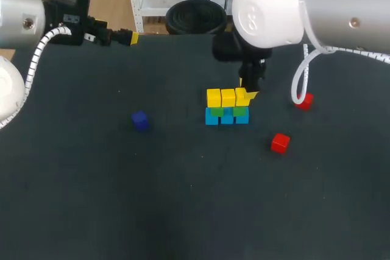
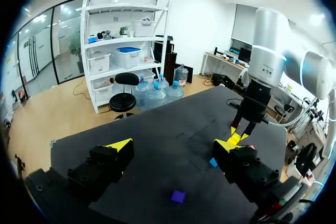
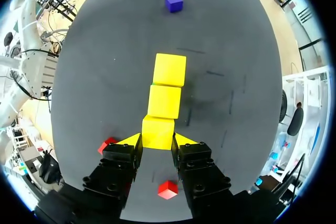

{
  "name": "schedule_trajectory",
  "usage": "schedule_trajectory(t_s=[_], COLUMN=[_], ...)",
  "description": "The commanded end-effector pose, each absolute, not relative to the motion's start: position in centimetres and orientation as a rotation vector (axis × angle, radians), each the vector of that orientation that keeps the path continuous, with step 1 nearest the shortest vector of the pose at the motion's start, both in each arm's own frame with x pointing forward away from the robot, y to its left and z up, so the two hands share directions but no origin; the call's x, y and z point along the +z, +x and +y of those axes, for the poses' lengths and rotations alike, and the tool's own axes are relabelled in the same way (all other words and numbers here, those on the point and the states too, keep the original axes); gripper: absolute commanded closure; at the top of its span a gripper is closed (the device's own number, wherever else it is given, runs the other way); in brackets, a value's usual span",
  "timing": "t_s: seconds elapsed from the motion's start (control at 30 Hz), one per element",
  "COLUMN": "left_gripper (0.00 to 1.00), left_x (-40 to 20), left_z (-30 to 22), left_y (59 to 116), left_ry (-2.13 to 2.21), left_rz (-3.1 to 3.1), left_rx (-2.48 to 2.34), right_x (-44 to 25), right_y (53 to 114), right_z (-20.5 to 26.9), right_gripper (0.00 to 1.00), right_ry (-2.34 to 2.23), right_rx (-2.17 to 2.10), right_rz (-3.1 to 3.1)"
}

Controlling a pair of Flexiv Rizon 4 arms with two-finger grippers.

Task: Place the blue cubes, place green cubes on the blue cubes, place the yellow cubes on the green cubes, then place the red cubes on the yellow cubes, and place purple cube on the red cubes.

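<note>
While the left pincer is held wide open and empty, the end yellow cube is clasped by the right pincer.

Cubes by colour: three blue, three yellow, two red, one purple, and green ones mostly hidden.
Three blue ones are sitting side by side in the bottom row: left blue cube, middle blue cube, right blue cube. Three yellow ones are lying in the top row: left yellow cube, middle yellow cube, right yellow cube. Between the rows a green layer is showing only as a thin strip, so its count is unclear. Two red ones are lying to the right, far red cube and near red cube. One purple cube is sitting alone at the left.
</note>
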State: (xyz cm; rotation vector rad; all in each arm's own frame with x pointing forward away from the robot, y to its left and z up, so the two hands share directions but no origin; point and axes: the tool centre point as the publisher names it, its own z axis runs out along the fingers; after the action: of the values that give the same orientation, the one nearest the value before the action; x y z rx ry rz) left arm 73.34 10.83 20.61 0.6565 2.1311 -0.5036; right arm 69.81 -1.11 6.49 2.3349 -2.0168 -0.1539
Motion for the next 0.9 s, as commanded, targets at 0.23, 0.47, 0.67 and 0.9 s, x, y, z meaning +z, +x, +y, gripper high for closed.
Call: schedule_trajectory(t_s=[0.23, 0.47, 0.67, 0.9], left_gripper=[0.0, 0.0, 0.0, 0.0], left_x=[20.49, 20.49, 20.49, 20.49], left_z=[10.95, 10.95, 10.95, 10.95], left_y=[73.43, 73.43, 73.43, 73.43], left_ry=[0.659, 0.659, 0.659, 0.659], left_rz=[2.125, 2.125, 2.125, 2.125], left_rx=[-0.51, -0.51, -0.51, -0.51], right_x=[6.42, 6.36, 6.31, 6.28], right_y=[69.93, 69.88, 69.83, 69.83], right_z=[-1.06, -1.0, -1.02, -1.04], right_gripper=[1.0, 1.0, 1.0, 1.0], right_ry=[2.334, 2.337, 2.336, 2.335], right_rx=[-0.163, -0.167, -0.168, -0.168], right_rz=[-2.014, -2.007, -2.004, -2.007])
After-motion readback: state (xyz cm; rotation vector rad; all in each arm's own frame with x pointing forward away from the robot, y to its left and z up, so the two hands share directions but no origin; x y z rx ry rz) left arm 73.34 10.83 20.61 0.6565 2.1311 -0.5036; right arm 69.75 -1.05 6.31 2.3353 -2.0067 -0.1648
